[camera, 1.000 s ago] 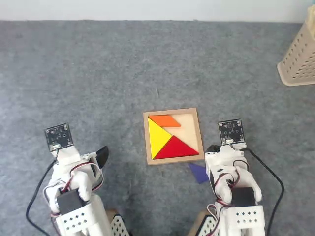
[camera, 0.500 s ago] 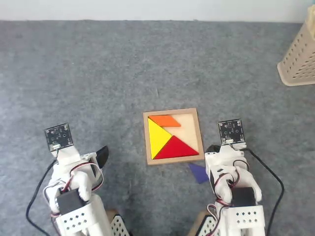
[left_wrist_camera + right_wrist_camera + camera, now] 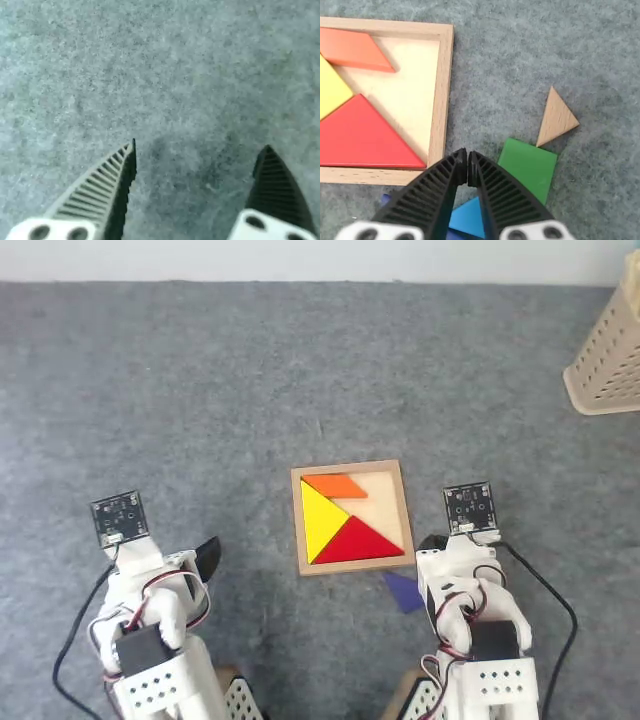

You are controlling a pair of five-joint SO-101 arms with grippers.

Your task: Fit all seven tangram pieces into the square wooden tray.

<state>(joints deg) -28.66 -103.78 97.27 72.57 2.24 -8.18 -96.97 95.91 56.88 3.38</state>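
On the grey cloth (image 3: 200, 390) of the table, we find nothing changed from one second ago. Both arms, the tray and every piece lie as they did.

The right gripper (image 3: 467, 167) hangs just beside the near right corner of the tray (image 3: 445, 95). Its black fingers are pressed together with nothing between them. The left gripper (image 3: 200, 145) is well apart from the tray, on its left side. Its fingers stand wide apart over bare cloth.

The square wooden tray lies flat between the two arms, a little farther out than them. Inside it the red triangle (image 3: 362, 135) lies along the near edge and the yellow triangle (image 3: 330, 87) along the left edge. The orange parallelogram (image 3: 355, 49) lies at the far edge. The right part of the tray floor is bare wood.

Outside the tray, near its right corner, lie the green square (image 3: 529, 167) and the wood-coloured triangle (image 3: 556, 119). The blue piece (image 3: 467, 217) is partly covered by the right gripper's fingers. The purple piece (image 3: 402, 589) lies just before the tray's near edge.

Far beyond the tray, to the right, stands a beige basket (image 3: 610, 350).
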